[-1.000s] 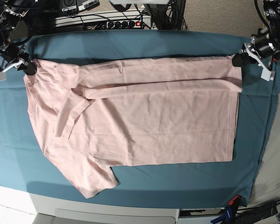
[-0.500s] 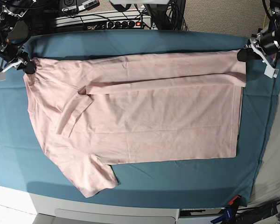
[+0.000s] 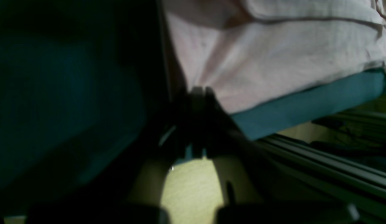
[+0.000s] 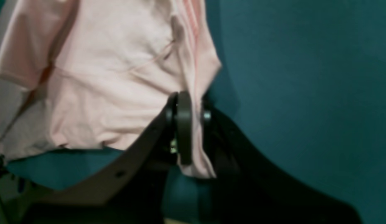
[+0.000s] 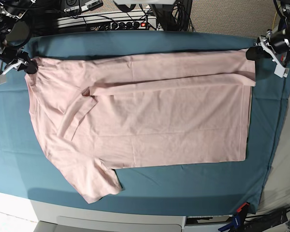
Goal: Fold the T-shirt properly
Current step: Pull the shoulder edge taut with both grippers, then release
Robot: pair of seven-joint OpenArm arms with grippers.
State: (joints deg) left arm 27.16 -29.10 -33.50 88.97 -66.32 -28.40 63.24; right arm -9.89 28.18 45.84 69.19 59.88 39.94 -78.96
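t-shirt [image 5: 150, 116] corners are pinched by both grippers. left gripper [image 5: 253, 53], on the right of the base view, is clamped on the hem-end corner at the far edge of the teal table cloth [image 5: 135, 41]; in the left wrist view the jaws sit tight together with pale pink fabric [image 3: 273, 62] fanning out from them. right gripper [image 5: 30, 66], on the base view's left, is clenched on the shoulder-end corner; the right wrist view shows cloth sandwiched between its jaws and a bit hanging out below.

change over the last second: both grippers have moved toward the far side of the table and a little outward, carrying the top layer with them. the folded-over band along the far edge has shifted that way too, about as wide as before, and the crease line [image 5: 169, 83] with the tucked sleeve [image 5: 79, 111] sits about as far from the grippers as before. the near sleeve [image 5: 94, 181] stayed where it was, and the near hem shifted a little toward the far side.

meaning, as a judgement: the far flap is being pulled taut or opened back out, so the lengthwise fold is being adjusted, not finished. shirt lies plain side up, spread sideways across the cloth; the near half is not yet folded.
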